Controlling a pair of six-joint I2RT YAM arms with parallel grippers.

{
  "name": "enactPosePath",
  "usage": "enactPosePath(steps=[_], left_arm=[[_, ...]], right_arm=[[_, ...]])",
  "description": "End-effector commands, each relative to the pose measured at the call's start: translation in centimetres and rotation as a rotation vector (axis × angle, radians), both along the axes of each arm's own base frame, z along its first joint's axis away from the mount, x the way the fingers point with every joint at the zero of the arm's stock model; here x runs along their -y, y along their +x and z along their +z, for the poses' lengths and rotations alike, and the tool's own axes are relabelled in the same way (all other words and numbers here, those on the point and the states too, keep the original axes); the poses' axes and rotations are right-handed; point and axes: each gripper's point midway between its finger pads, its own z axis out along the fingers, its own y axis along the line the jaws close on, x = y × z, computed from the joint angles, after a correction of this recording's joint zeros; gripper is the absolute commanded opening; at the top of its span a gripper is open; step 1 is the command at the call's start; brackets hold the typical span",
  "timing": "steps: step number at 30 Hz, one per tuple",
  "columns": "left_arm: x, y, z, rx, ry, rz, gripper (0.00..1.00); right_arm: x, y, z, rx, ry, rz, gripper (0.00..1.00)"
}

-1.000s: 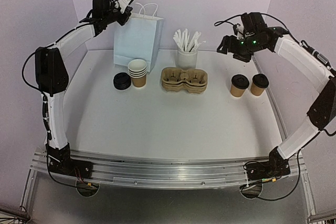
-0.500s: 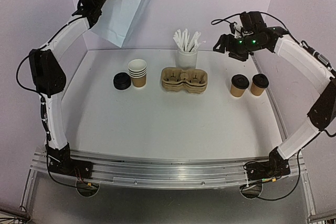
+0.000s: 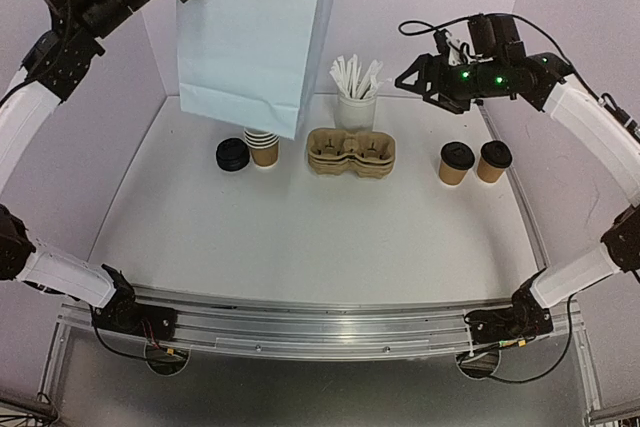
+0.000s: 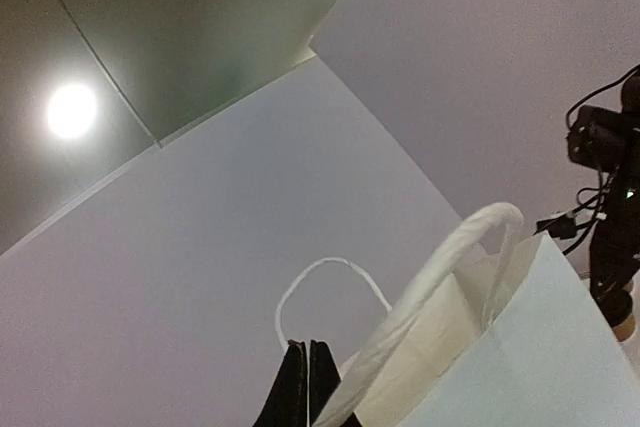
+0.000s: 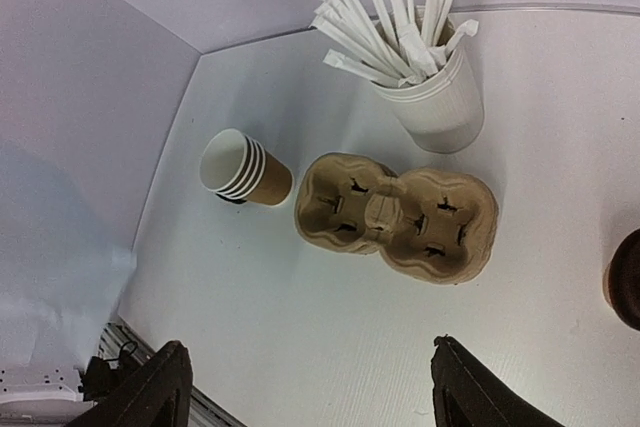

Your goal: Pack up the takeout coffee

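The paper bag (image 3: 255,37) has been lifted to the upper left, clamped at its top by the left fingers (image 4: 297,392), probably for repositioning. The right fingers (image 5: 475,387) are held apart, empty. The lidded cups (image 3: 457,162) stand on the tabletop (image 3: 300,237), centre right.

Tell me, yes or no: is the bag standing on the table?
No: in the top view the bag hangs clear above the table, its handle pinched in the left fingers.
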Motion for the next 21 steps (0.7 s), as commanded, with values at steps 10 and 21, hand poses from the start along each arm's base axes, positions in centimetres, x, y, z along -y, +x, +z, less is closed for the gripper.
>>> enactPosePath(steps=[10, 21], left_arm=[[7.0, -6.1, -16.1, -0.502, 0.215, -0.502, 0.00], [7.9, -9.6, -22.3, -0.521, 0.264, -0.673, 0.00]], right_arm=[[-1.1, -2.7, -2.3, -0.043, -0.021, -0.034, 0.78], [-1.5, -2.5, -5.0, -0.090, -0.072, -0.055, 0.78]])
